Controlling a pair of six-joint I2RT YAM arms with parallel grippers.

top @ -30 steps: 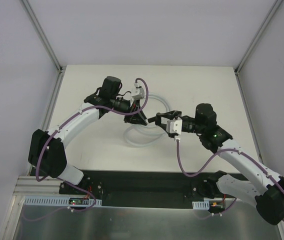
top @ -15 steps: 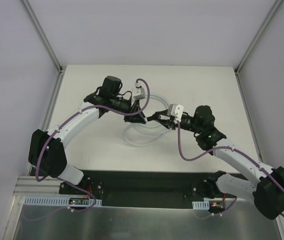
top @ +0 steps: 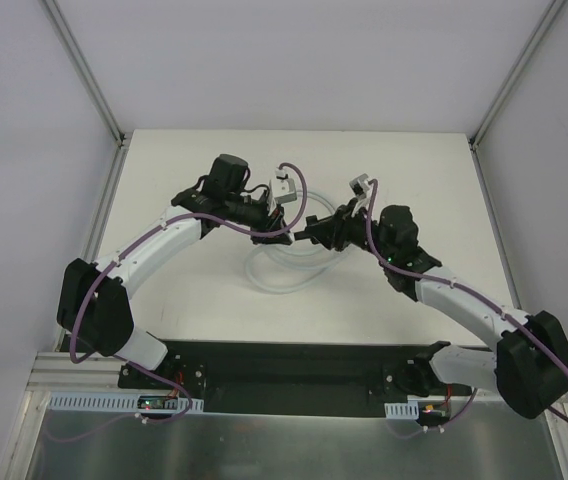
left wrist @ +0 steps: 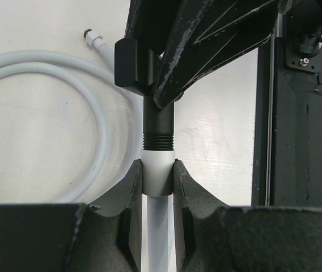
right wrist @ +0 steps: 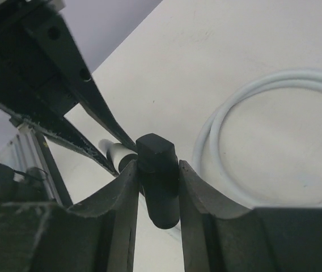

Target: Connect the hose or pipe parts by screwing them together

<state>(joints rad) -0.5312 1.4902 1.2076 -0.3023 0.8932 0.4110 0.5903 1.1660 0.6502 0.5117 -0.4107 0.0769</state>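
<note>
The white hose lies coiled on the table, with its loop and free metal end fitting showing in the left wrist view. My left gripper is shut on the hose's pale end sleeve. A black threaded connector sits in line on top of that sleeve. My right gripper is shut on the black connector's blocky body. The two grippers meet tip to tip above the coil, left gripper and right gripper. The joint itself is partly hidden by the fingers.
Purple cables loop off both wrists. The black base plate runs along the near edge, and metal frame posts with white walls close in the table.
The right wrist has rolled, its camera block swinging from below the gripper up to the far side. The right jaws narrowed on the black connector. The left arm has barely moved.
</note>
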